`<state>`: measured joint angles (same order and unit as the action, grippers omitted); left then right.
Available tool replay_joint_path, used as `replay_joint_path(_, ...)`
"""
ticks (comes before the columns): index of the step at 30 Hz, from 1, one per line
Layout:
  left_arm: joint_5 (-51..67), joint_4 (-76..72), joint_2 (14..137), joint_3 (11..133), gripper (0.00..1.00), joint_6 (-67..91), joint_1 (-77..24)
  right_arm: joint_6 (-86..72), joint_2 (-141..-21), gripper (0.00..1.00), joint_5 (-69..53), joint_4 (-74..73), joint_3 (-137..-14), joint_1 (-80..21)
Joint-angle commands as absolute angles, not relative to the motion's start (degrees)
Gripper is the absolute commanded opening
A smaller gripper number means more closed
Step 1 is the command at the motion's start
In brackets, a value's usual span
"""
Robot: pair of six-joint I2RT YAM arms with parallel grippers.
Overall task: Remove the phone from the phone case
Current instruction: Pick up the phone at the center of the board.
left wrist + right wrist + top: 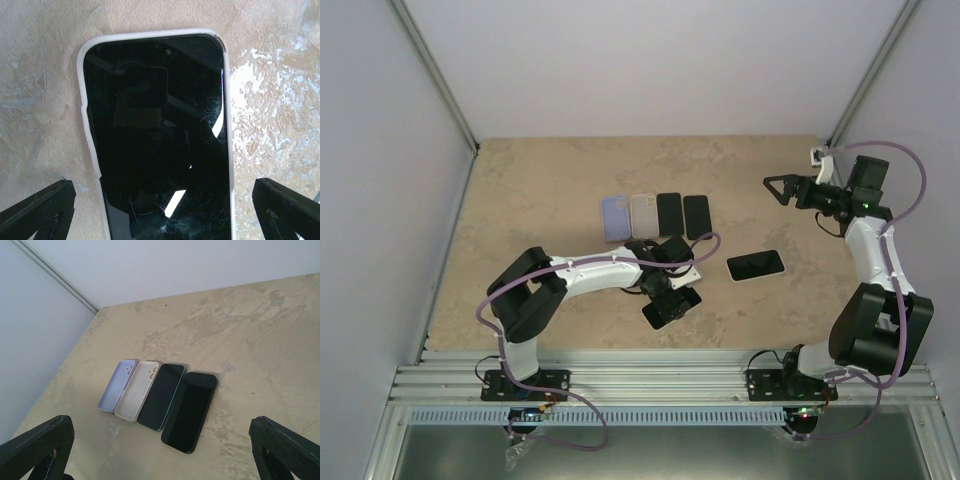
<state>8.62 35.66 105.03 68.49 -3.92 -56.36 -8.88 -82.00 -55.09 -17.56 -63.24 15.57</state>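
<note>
A black-screened phone (155,135) in a white case (89,130) lies flat on the table; it also shows in the top view (673,308). My left gripper (160,220) is open right above its lower part, with one finger (40,210) left of the case and the other right of it, neither touching it. In the top view the left gripper (663,283) covers part of the phone. My right gripper (780,187) is open and empty, held high at the right.
A second phone in a white case (756,265) lies right of centre. Behind stands a row: a lilac case (116,386), a cream case (136,390), a teal-edged phone (161,396) and a black phone (190,410). Walls enclose the table.
</note>
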Motion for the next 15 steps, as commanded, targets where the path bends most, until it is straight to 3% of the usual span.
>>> replay_joint_path(1, 8.8, 35.8, 105.6, 68.9, 0.99, -2.9, -56.3, -9.2, -81.0, 0.98, -56.2, -16.4, -62.6, 15.9)
replay_joint_path(15, 9.5, 35.4, 108.3, 68.3, 0.99, -3.5, -59.6, -9.1, -81.1, 0.98, -56.1, -16.3, -62.6, 15.9)
